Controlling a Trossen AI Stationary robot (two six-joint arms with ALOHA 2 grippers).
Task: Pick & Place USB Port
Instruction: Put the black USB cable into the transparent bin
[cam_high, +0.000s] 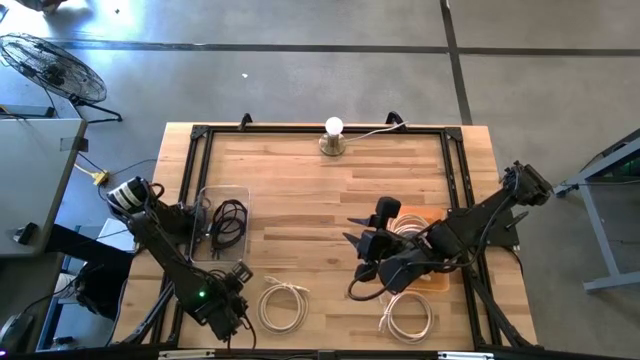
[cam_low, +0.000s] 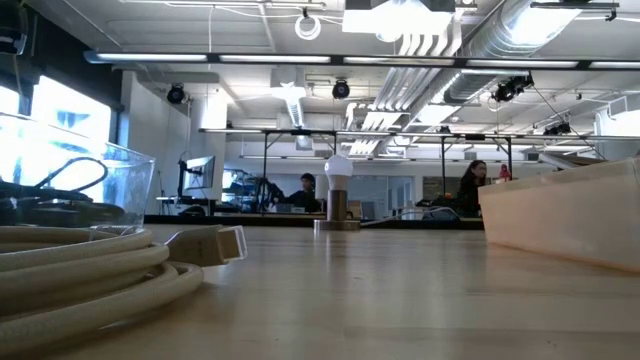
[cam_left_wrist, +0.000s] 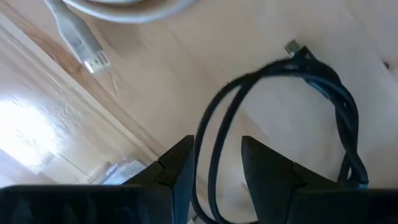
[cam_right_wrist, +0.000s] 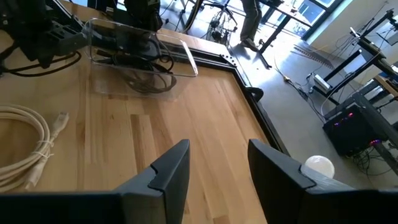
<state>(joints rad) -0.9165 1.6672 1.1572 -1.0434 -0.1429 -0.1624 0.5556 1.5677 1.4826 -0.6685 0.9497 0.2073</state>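
A black USB cable (cam_left_wrist: 336, 93) runs as a doubled loop below the fingers of my left gripper (cam_left_wrist: 217, 146), which is part open. That gripper is near the table's near-left corner (cam_high: 240, 272), between a clear bin (cam_high: 222, 222) holding more black cables and a white cable coil (cam_high: 283, 305). The white coil's USB plug (cam_left_wrist: 93, 59) lies on the wood beside the black cable. My right gripper (cam_right_wrist: 217, 152) is open and holds nothing. It hovers over the middle of the table (cam_high: 358, 240), pointing toward the clear bin (cam_right_wrist: 137, 56). My left gripper does not grip the black cable (cam_left_wrist: 214, 124), with two strands showing through the gap between its two fingers. The loop extends out past the fingertips and ends in a small plug (cam_left_wrist: 292, 47). Whether the loop rests on the wood, I cannot tell.
A tan box (cam_high: 432, 255) with white cables sits under my right arm. Another white coil (cam_high: 407, 315) lies near the near edge. A lamp bulb (cam_high: 333, 135) stands at the far edge, and a black frame (cam_high: 300, 130) borders the table. Bare wood lies in the centre.
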